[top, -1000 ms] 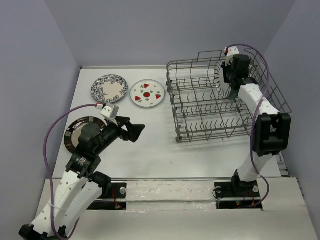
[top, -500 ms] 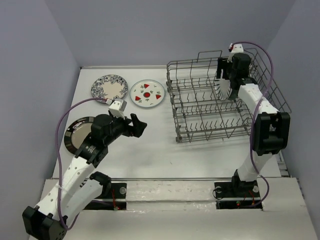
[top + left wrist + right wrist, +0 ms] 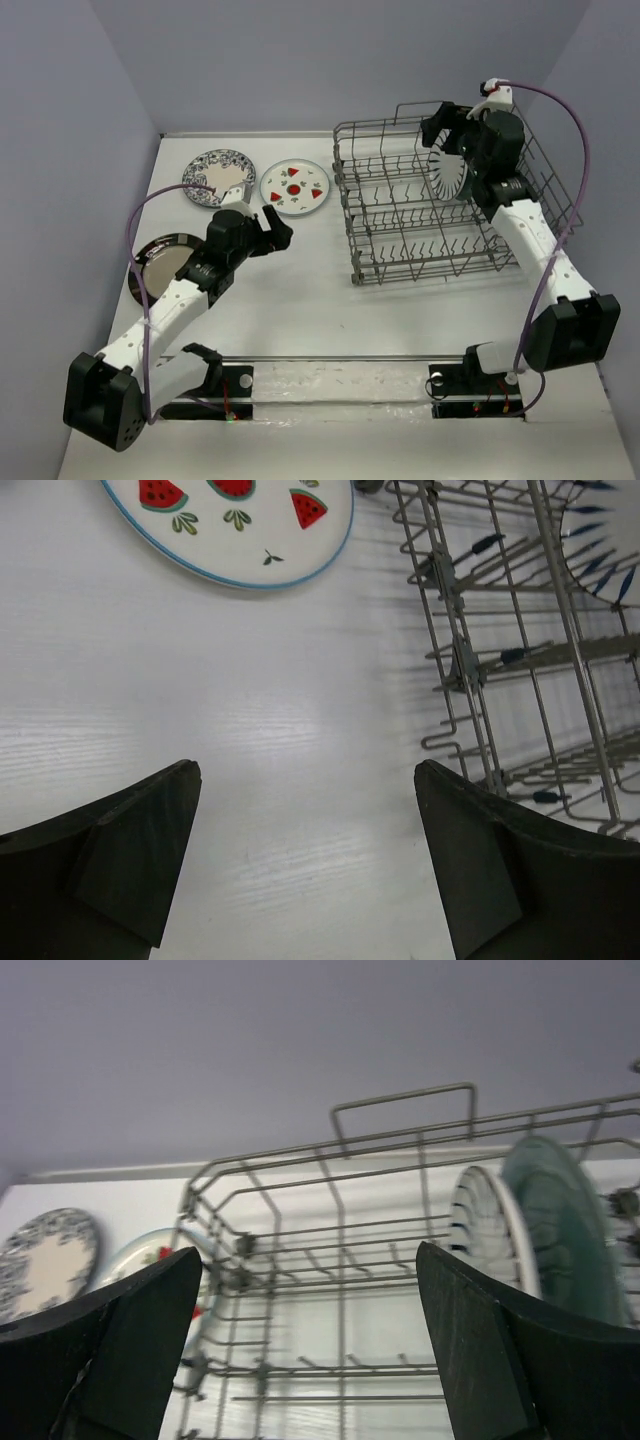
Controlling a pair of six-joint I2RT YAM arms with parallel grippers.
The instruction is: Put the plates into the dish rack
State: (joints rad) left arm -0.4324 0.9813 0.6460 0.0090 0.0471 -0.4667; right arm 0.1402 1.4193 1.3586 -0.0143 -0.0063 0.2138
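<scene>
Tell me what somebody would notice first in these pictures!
The big wire dish rack on the right of the table stands out, with a striped plate upright in it beside a teal plate. On the left, three plates lie flat: a floral plate, a fruit plate and a dark shiny plate.

Bright even light, soft shadows

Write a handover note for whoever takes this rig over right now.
Left gripper: open, empty, near the fruit plate.
Right gripper: open, empty, above the rack.
Done: striped plate and teal plate stand in the rack.
To do: fruit plate, floral plate and dark plate, all flat on the table.
</scene>
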